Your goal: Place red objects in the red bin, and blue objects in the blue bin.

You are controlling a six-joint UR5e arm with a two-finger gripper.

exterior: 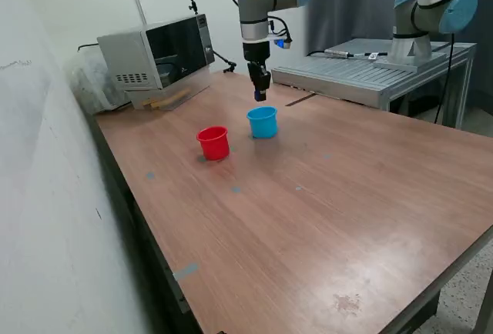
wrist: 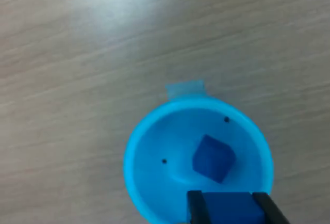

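The light blue cup (exterior: 263, 121) stands on the wooden table, with the red cup (exterior: 213, 142) beside it toward the exterior view's left. My gripper (exterior: 260, 92) hangs straight above the blue cup. In the wrist view the gripper (wrist: 229, 208) is shut on a dark blue cube (wrist: 228, 207) held over the blue cup (wrist: 149, 146). A second dark blue cube (wrist: 213, 158) lies inside that cup on its floor. No red cubes show in either view; the inside of the red cup is hidden.
A microwave (exterior: 158, 55) stands at the table's far corner on the exterior view's left. A second robot arm (exterior: 427, 11) stands on a grey metal platform (exterior: 370, 72) behind the table. Small blue tape marks (exterior: 236, 190) dot the tabletop.
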